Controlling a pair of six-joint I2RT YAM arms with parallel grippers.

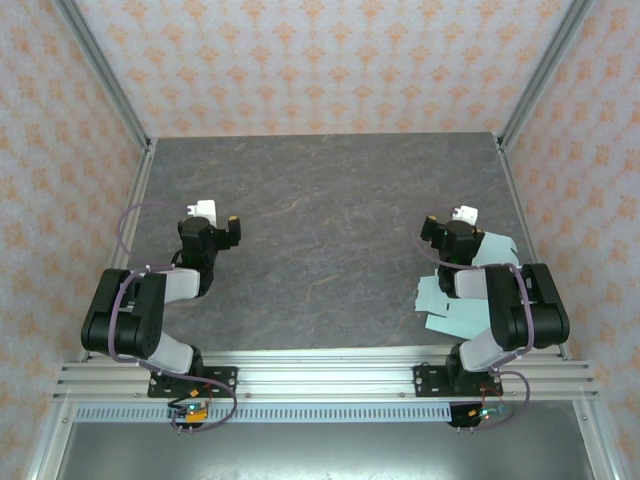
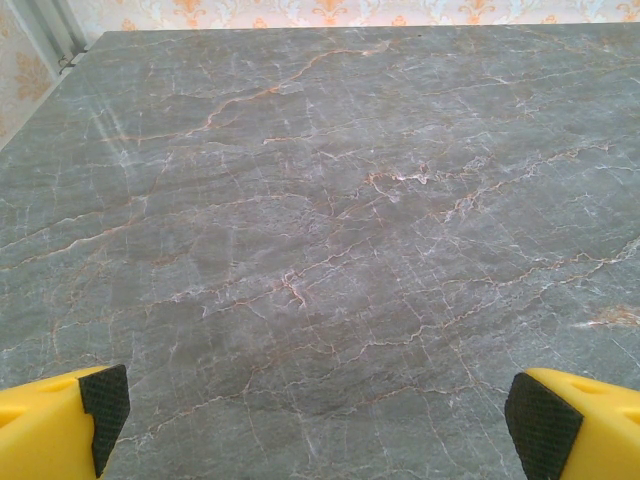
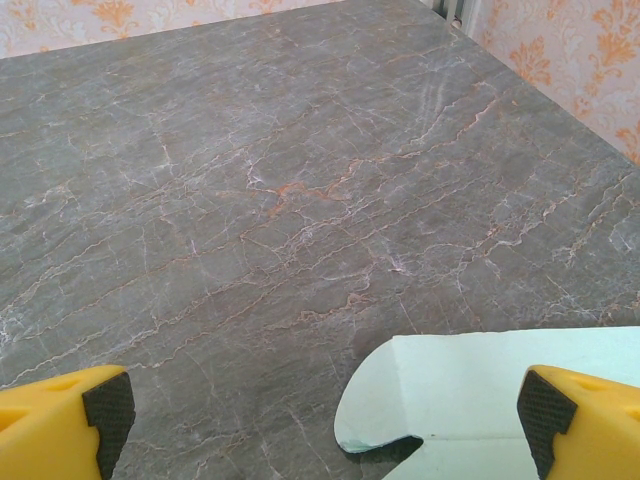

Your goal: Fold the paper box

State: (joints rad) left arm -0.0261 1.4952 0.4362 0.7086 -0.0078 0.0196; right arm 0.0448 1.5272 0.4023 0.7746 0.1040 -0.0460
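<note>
The paper box point(image 1: 450, 300) is a flat pale mint-green die-cut sheet lying on the table at the near right, partly hidden under the right arm. In the right wrist view a rounded flap of the paper box point(image 3: 450, 395) lies on the table below the jaws. My right gripper point(image 3: 325, 415) is open above that flap, with nothing between its yellow fingers point(image 3: 60, 425). My left gripper point(image 2: 315, 410) is open too, over bare marble at the left of the table. From above, the left gripper point(image 1: 215, 225) and the right gripper point(image 1: 455, 228) both sit out over the table, well forward of their bases.
The grey marble table point(image 1: 320, 220) is walled by patterned panels on three sides, with aluminium posts point(image 1: 110, 80) at the back corners. A metal rail point(image 1: 320, 375) runs along the near edge under both arm bases.
</note>
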